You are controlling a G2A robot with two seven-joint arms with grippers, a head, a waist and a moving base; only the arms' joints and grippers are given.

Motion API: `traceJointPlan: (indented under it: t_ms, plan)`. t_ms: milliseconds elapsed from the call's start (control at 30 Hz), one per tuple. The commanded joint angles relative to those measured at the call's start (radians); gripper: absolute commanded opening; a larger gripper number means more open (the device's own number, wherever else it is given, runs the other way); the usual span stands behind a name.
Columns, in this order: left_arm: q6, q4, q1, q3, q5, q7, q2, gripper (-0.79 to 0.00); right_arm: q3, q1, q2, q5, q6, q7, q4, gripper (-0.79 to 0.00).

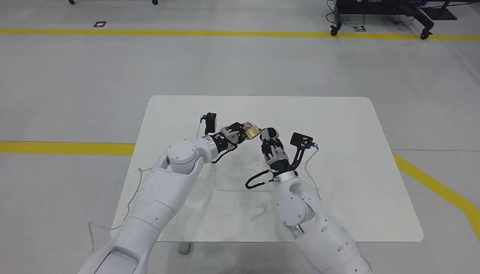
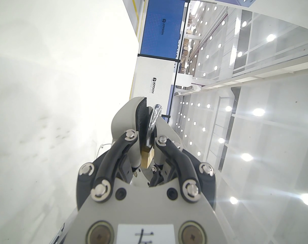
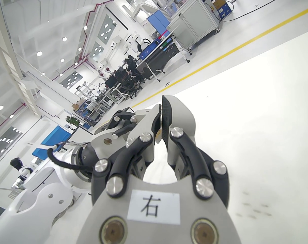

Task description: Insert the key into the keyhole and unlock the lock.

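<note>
A brass padlock [image 1: 253, 131] with a silver shackle [image 2: 154, 118] hangs above the middle of the white table [image 1: 345, 124]. My left gripper [image 1: 241, 130] is shut on it. In the left wrist view the brass body [image 2: 147, 157] sits deep between the fingers of that gripper [image 2: 149, 112], with the shackle toward the tips. My right gripper [image 1: 265, 135] faces it from the other side, tip to tip. Its pads [image 3: 166, 114] are pressed together, and only a sliver of brass colour [image 3: 157, 134] shows between them; the key is hidden. The left gripper [image 3: 123, 123] lies just beyond.
Both arms meet over the table's centre, held off its surface. The table top [image 3: 258, 128] is bare white on all sides of them, with rounded corners [image 1: 371, 105]. Yellow floor lines [image 1: 75, 148] run past the table.
</note>
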Motion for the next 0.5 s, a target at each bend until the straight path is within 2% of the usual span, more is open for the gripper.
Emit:
traceJointPlan:
  t_ms: [0,267,467]
  plan:
    - [0.000,0.001,0.001,0.000,-0.002,-0.001,0.000,-0.785,0.000,0.001,-0.001,-0.010,0.007,0.007,0.004,-0.785]
    - [0.000,0.000,0.000,-0.003,-0.003,-0.001,-0.001,-0.785,0.006,-0.005,-0.004,-0.034,0.014,0.027,0.007,-0.785]
    - [-0.002,-0.002,0.002,-0.005,-0.004,0.001,-0.001,-0.785,0.020,-0.022,-0.002,-0.012,-0.025,0.075,-0.007,-0.785]
